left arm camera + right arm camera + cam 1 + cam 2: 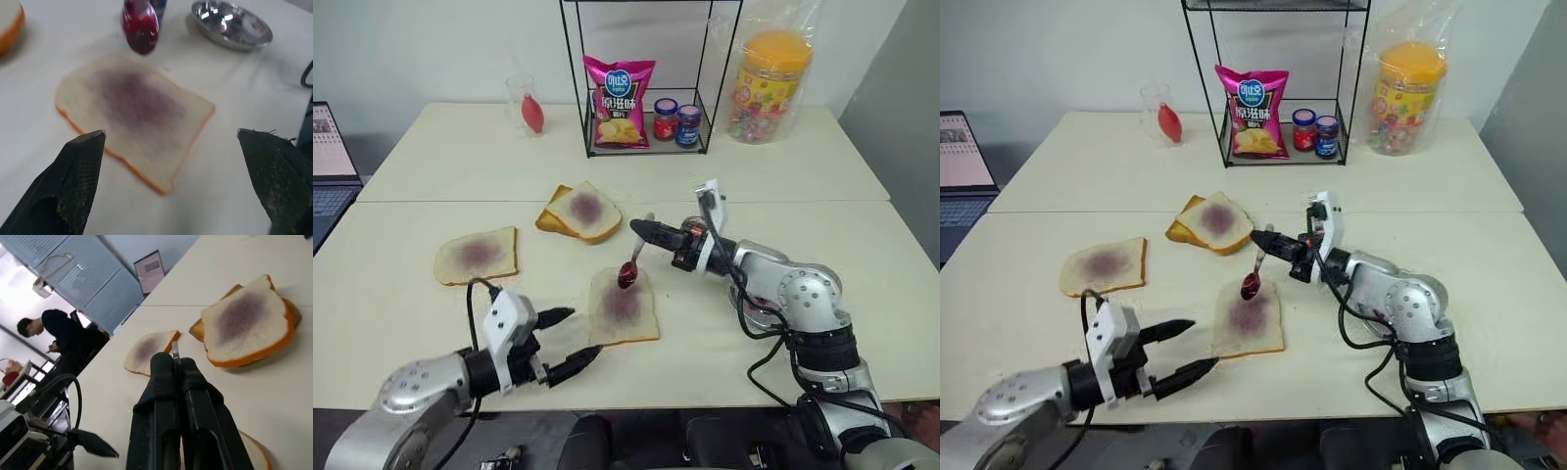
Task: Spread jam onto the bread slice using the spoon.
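Where right pincer [640, 231] clamps spoon [632, 262], handle hides; bread slice [623, 306] below — left pincer [570, 340] wide, empty.

2 cream tables [431, 157] abut before a pale wall [431, 39]; laptop [328, 157] at left.

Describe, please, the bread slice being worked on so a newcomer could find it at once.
On the near table, three bread portions lie in front of the wire rack. The bread slice is nearest the robot, directly beneath the jam-loaded spoon; the others lie farther back, one stacked double.

Chip bag [620, 101] on wire rack [646, 78]
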{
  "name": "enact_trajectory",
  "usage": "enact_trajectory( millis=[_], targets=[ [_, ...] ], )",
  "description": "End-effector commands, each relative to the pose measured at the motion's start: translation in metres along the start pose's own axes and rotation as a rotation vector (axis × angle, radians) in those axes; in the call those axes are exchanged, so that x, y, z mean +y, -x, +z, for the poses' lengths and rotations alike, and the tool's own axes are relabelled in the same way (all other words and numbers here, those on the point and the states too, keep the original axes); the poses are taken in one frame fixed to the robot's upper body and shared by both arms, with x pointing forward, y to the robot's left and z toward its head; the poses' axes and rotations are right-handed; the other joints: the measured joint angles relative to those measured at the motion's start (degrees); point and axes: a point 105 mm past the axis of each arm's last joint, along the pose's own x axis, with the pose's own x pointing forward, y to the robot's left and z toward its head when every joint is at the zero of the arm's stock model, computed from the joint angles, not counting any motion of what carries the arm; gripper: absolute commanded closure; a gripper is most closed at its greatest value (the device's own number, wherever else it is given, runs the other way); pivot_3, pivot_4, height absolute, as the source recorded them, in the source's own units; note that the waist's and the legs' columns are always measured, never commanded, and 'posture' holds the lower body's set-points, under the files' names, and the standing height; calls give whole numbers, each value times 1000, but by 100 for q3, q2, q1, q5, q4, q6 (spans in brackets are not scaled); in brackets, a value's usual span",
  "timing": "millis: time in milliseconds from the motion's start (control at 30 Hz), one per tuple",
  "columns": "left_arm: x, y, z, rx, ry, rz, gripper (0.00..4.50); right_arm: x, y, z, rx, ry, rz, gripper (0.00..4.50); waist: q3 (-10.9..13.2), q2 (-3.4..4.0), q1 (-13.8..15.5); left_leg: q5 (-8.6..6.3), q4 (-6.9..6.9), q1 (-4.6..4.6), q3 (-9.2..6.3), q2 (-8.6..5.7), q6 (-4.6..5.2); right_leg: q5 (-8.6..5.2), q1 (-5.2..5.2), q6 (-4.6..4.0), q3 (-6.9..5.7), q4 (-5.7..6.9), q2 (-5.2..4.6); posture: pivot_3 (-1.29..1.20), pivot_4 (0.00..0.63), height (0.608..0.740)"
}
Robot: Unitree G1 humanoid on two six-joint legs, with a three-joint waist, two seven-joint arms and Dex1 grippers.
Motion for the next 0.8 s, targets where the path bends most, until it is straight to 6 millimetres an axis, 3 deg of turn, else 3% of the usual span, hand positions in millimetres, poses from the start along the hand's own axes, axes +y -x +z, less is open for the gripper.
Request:
enact_trajectory(
  millis=[33,333,500,800],
  targets=[
    [-9,0,6,-52,-7,2,0,9,-5,-8,8,100,65,4465,0,-1,8,0,0,0,-2,0,0,0,0,0,-2,0,0,0,150,740],
    [-8,-6,5,-59,-11,-8,0,16,-11,-28,58,184,120,4465,0,-2,4,0,-1,0,-1,-1,-1,0,0,-1,-1,0,1,0,150,740],
    [-7,-10,6,-60,-19,-19,0,9,-13,-39,87,261,109,4465,-1,-3,3,0,1,1,0,-3,-1,0,1,0,0,1,1,0,150,740],
    [-6,-13,11,-59,-28,-38,0,-5,-14,-19,8,367,33,4465,-2,-5,4,0,8,2,-1,-3,-1,3,3,3,0,5,1,0,150,740]
  ],
)
